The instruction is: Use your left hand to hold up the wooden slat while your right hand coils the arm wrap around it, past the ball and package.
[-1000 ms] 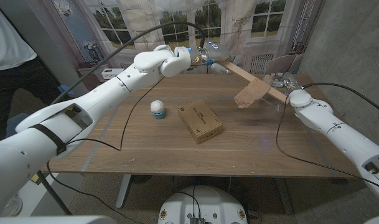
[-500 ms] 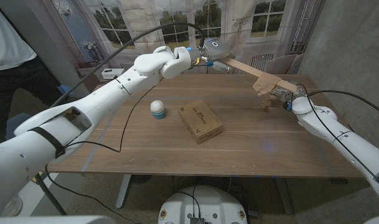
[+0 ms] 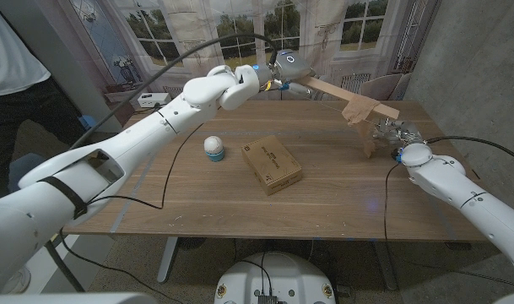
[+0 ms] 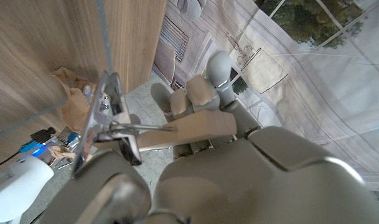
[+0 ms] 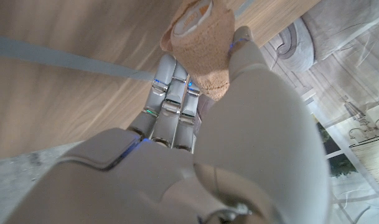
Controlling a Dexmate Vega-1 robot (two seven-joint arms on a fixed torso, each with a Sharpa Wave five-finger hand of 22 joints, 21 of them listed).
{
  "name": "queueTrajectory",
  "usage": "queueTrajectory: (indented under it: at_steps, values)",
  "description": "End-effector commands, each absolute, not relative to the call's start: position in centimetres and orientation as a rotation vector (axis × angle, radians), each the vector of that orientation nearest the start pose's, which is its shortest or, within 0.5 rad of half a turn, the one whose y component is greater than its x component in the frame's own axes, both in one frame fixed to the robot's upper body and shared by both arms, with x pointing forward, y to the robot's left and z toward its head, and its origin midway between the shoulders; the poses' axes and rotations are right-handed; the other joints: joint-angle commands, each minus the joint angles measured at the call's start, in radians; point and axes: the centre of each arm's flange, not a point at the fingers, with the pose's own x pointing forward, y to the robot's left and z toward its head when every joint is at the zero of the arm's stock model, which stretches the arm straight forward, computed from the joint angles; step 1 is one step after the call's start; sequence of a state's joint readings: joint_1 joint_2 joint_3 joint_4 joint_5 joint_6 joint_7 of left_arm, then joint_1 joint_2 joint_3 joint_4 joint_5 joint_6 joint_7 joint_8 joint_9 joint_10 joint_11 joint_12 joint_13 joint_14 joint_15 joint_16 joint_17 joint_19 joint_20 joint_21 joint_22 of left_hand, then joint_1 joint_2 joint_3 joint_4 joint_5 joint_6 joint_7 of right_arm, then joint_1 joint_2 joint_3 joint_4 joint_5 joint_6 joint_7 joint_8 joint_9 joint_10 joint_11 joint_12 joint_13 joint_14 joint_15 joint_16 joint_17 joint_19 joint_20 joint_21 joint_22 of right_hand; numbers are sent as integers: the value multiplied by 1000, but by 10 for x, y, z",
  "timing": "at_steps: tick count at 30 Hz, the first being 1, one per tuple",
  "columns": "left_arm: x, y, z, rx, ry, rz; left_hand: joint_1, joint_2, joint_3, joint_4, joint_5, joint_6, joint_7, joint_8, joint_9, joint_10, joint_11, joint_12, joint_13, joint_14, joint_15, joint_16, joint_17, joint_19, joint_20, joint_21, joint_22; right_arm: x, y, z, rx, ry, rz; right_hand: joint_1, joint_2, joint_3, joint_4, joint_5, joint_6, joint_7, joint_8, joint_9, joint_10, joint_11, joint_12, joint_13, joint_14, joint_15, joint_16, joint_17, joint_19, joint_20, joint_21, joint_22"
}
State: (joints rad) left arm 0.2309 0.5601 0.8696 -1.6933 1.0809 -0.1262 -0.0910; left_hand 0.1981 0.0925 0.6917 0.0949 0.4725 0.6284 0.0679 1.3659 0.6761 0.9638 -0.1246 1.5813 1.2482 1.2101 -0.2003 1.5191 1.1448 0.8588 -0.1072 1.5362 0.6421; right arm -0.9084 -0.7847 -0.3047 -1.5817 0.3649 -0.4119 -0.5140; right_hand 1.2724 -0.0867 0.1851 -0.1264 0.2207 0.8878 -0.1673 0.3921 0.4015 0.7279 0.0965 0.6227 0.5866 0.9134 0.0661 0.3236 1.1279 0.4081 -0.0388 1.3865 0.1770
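My left hand (image 3: 284, 69) grips one end of the wooden slat (image 3: 337, 91) and holds it in the air over the table's far side. In the left wrist view its fingers (image 4: 198, 99) close round the slat (image 4: 195, 129). The tan arm wrap (image 3: 355, 110) is looped round the slat near its far end, and a strip runs down to my right hand (image 3: 388, 133), which holds the roll (image 5: 200, 40) low over the table at the right. The white ball (image 3: 213, 148) and the brown package (image 3: 272, 164) lie on the table's middle, left of the wrap.
A black cable (image 3: 176, 165) crosses the wooden table (image 3: 324, 203) near the ball, and another (image 3: 383, 190) trails by my right arm. A person in white (image 3: 12, 51) stands at the far left. A small white object (image 3: 151, 99) sits at the back left edge.
My right hand has carried the roll from beside the slat down to the near side under it, drawing the wrap round. The slat's far end has risen a little.
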Motion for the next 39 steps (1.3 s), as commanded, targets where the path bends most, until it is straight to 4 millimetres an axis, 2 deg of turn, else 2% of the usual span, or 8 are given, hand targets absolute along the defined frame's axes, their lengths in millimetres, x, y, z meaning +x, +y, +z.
queueTrajectory:
  at_steps: [1,7,21,33,39]
  values:
    - [536,25,193,1998,-1347,309,2,19,71,75,2,4,7,10,3,15,-16,7,3,8,-5,15,82,8,-36,4,4,587,-430,-54,-424,-191,-574,206,210,0,6,9,136,132,-1,5,164,-126,2,5,257,-289,7,4,-5,-122,3,0]
    - [539,25,192,2022,-1326,375,2,20,72,75,1,6,2,12,3,16,-19,7,3,9,-5,15,82,11,-39,5,6,570,-432,-66,-412,-188,-625,206,210,-1,6,9,135,131,-4,7,163,-127,1,8,256,-289,5,4,-5,-121,3,0]
    - [543,19,188,2080,-1308,464,-1,20,73,76,-4,3,1,15,8,15,-21,6,3,10,-5,15,82,12,-41,4,19,531,-428,-77,-406,-214,-699,207,211,-3,7,10,137,131,-8,11,168,-125,-5,7,261,-289,5,6,-6,-122,4,0]
    - [544,13,186,2101,-1307,446,-2,20,74,75,-7,6,-1,12,1,14,-22,6,3,9,-5,14,82,16,-43,-7,8,486,-431,-83,-397,-249,-803,209,211,-4,6,11,140,132,-13,11,170,-124,-9,7,263,-289,3,6,-5,-121,6,1]
    - [546,7,182,2165,-1319,459,-2,20,75,75,-7,4,-1,15,6,14,-23,6,3,10,-5,15,82,12,-42,1,23,468,-430,-83,-394,-274,-822,211,211,-4,5,11,142,134,-14,11,174,-122,-11,5,266,-290,2,5,-3,-121,8,1]
